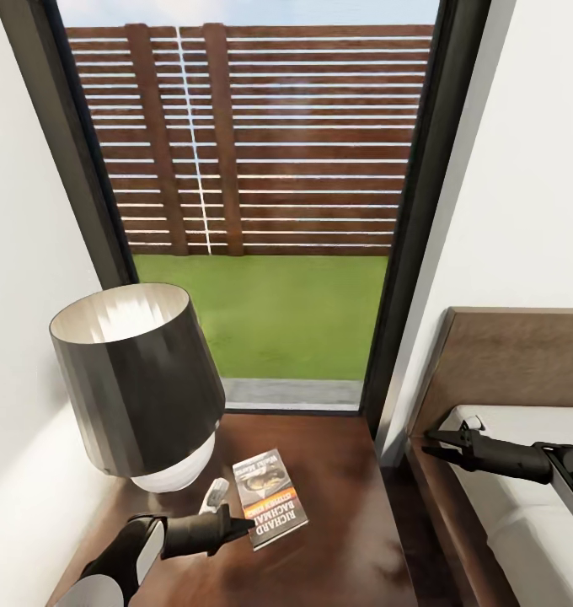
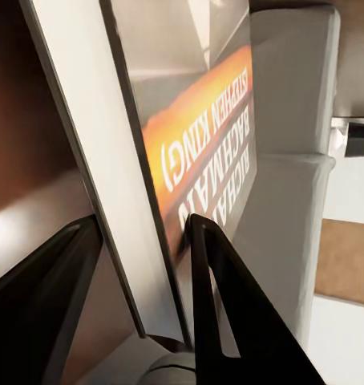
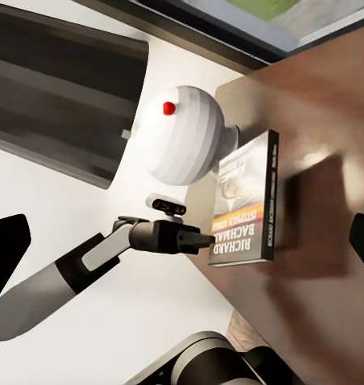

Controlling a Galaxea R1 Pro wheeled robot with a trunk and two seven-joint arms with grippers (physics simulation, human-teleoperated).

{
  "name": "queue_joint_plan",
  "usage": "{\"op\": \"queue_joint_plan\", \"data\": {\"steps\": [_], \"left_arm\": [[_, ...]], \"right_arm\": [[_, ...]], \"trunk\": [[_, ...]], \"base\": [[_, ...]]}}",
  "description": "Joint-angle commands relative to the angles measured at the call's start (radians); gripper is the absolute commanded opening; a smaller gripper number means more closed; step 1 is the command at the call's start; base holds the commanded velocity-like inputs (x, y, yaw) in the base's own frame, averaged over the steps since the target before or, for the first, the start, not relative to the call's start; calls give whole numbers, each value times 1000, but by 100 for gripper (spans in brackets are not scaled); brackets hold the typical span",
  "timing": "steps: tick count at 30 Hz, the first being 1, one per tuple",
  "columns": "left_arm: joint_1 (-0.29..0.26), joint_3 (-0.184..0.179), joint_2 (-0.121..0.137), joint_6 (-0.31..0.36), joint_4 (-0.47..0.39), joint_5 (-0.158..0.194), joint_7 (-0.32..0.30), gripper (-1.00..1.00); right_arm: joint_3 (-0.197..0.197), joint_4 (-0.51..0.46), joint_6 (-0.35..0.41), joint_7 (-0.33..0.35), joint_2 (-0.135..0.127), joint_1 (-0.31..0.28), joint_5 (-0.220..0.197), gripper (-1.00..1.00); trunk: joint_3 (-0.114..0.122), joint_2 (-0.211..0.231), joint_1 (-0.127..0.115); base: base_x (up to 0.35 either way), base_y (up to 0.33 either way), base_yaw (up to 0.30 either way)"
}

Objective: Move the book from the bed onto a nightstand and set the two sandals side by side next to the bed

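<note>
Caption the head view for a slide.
Left pincer at the edge of the book held just above the nightstand beside the lamp; right pincer over the bed.

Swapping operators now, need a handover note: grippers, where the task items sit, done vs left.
Left gripper: fingers apart, one on each side of the book at its near edge; it holds the book.
Right gripper: empty, over the bed by the headboard, jaws wide open.
Book is held just above the nightstand, beside the lamp.
Done: book is off the bed and over the nightstand, not yet set down.
Left: set the book down, withdraw the left arm, then set both sandals side by side next to the bed; they are out of frame here.
</note>
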Motion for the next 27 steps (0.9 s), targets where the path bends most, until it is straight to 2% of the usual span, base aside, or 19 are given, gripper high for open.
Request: {"op": "queue_joint_plan", "data": {"steps": [1,14,23,27], "left_arm": [[-1,8,-1,9,-1,-7,-5,-100],[-1,13,0,9,0,-3,-6,-100],[-1,28,0,9,0,-3,-6,-100],[-1,56,0,8,0,-4,-6,-100]], "right_arm": [[0,0,11,2,-1,0,-2,100],[0,0,10,2,0,0,-2,100],[0,0,11,2,0,0,-2,100],[0,0,10,2,0,0,-1,100]], "trunk": [[-1,0,0],[-1,0,0],[-29,-63,34],[-29,-63,34]], "base": [[0,0,0],[0,0,0],[0,0,0],[0,0,0]]}}
